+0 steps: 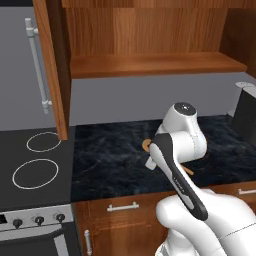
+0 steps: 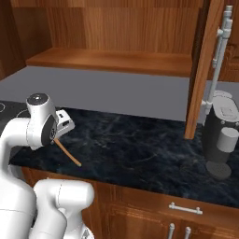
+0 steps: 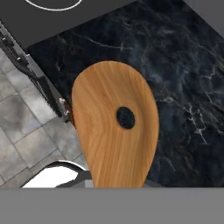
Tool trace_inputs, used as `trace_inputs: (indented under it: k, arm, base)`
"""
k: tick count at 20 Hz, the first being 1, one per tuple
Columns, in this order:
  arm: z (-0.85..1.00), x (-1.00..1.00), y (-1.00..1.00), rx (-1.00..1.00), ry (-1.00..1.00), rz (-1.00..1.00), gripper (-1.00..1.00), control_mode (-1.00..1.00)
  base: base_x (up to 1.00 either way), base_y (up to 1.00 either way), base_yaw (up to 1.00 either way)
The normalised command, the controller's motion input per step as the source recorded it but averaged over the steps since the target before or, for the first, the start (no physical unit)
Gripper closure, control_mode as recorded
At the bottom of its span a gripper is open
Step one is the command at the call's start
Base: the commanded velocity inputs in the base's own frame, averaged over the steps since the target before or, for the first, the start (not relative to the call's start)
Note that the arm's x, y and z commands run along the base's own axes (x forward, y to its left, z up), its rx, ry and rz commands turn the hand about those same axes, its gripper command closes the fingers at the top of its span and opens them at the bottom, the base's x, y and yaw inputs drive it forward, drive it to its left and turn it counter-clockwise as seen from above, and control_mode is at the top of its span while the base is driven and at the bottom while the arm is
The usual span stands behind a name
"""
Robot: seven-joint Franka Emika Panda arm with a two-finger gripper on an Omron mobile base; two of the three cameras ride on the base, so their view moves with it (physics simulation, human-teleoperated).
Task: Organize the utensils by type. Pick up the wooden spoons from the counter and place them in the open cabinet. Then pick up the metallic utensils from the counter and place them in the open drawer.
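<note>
The gripper (image 2: 59, 135) has its fingers pinched in on the wooden spoon (image 3: 114, 127), though the tips are tucked behind the arm and the blade, so the exact contact is hard to read. The spoon is up off the black marble counter (image 2: 140, 149); its handle slants down and away in the right base view, and its broad blade with one small hole fronts the hand view. Light, rigid wood with a fairly smooth finish: it can pivot in a narrow pinch, so a hold near the neck looks steadier. Above waits the open cabinet (image 1: 150, 65), its shelf bare.
</note>
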Motion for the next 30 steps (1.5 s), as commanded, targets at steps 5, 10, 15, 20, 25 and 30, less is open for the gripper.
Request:
trace_inputs:
  k: [5, 10, 15, 20, 25, 30]
  arm:
    - [0.00, 0.00, 0.00, 0.00, 0.00, 0.00, 1.00, 1.00]
    - [0.00, 0.00, 0.00, 0.00, 0.00, 0.00, 1.00, 1.00]
    - [0.00, 0.00, 0.00, 0.00, 0.00, 0.00, 1.00, 1.00]
    - [0.00, 0.00, 0.00, 0.00, 0.00, 0.00, 1.00, 1.00]
    - [0.00, 0.00, 0.00, 0.00, 0.00, 0.00, 1.00, 1.00]
    - [0.06, -0.02, 0.00, 0.00, -0.04, 0.00, 1.00, -1.00]
  base:
    - [0.54, -0.07, -0.01]
    - [0.16, 0.00, -0.03]
    - [0.00, 0.00, 0.00]
    - [0.00, 0.00, 0.00]
    - [0.00, 0.00, 0.00]
    - [-0.05, 0.00, 0.00]
